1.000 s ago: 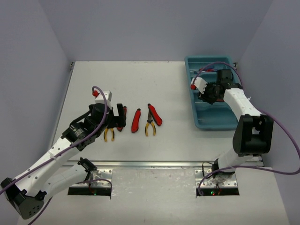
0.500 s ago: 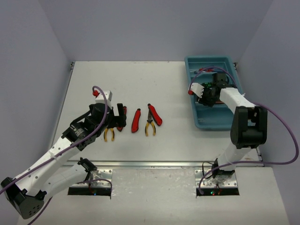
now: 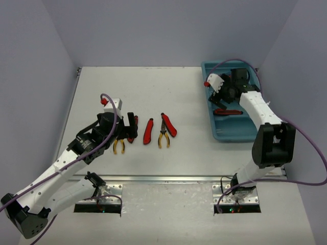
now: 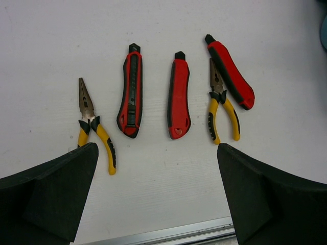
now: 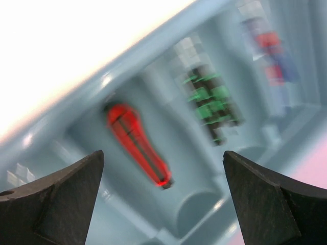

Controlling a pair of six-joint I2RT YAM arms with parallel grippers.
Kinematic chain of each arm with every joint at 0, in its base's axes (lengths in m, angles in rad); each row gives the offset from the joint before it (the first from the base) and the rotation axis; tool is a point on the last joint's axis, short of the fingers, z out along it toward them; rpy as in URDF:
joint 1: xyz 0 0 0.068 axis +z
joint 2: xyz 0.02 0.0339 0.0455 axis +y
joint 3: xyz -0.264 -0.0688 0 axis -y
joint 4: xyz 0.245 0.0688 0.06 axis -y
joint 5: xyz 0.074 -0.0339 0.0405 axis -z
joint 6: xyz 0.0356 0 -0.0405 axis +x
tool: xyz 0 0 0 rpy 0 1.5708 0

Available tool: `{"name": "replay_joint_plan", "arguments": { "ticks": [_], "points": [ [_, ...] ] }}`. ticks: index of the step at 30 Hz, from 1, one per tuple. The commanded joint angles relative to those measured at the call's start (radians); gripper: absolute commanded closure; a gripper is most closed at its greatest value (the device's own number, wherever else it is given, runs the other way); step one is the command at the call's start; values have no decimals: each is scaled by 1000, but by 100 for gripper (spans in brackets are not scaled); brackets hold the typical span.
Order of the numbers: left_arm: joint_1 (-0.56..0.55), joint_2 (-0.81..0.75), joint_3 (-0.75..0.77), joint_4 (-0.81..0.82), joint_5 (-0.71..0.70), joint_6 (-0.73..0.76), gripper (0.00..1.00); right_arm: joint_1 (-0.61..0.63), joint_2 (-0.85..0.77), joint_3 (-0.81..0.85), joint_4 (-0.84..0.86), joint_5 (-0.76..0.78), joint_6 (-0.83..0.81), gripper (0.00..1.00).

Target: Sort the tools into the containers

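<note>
red knife lies loose in the tray at the table's far right corner under the spread right gripper; next the spread right gripper should grasp 1 of 5 tools

The white tabletop carries five loose tools in a row just ahead of the left gripper. From that gripper's left side to its right lie yellow-handled needle-nose pliers, a red-and-black utility knife, a second red utility knife, a second pair of yellow-handled pliers, and a third red utility knife, tilted and tight against those pliers' nose. A teal compartment tray rests directly below the right gripper, well apart from the row.
</note>
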Motion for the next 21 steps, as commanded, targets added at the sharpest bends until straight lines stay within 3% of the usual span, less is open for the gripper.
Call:
{"name": "replay_joint_plan", "arguments": {
  "ticks": [1, 4, 5, 8, 9, 11, 14, 16, 17, 20, 21],
  "points": [
    [6, 8, 8, 25, -34, 8, 0, 38, -52, 370, -37, 164, 699, 1],
    [6, 15, 13, 18, -47, 2, 0, 52, -42, 418, -178, 43, 1046, 1],
    [7, 14, 14, 16, -55, 0, 0, 95, -53, 396, -187, 66, 1110, 1],
    [12, 4, 13, 10, -75, -9, 0, 308, -84, 307, -180, 380, 1134, 1],
    [12, 1, 13, 9, -80, -10, 0, 363, -99, 240, -144, 418, 1125, 1],
    [13, -4, 13, 8, -84, -12, 0, 421, -150, 62, 6, 342, 1151, 1],
    [14, -6, 12, 8, -79, -13, 0, 414, -188, -173, 278, 86, 1218, 1],
    [15, -6, 11, 10, -76, -11, 0, 451, -78, -64, 124, 48, 1201, 1],
    [15, -6, 10, 11, -71, -11, 0, 497, 40, 44, 14, 121, 1175, 1],
    [15, -6, 10, 15, -64, -5, 0, 608, 162, 87, -41, 250, 1137, 1],
    [15, -7, 9, 15, -62, -5, 0, 615, 181, 90, -38, 251, 1144, 7]
  ]
}}
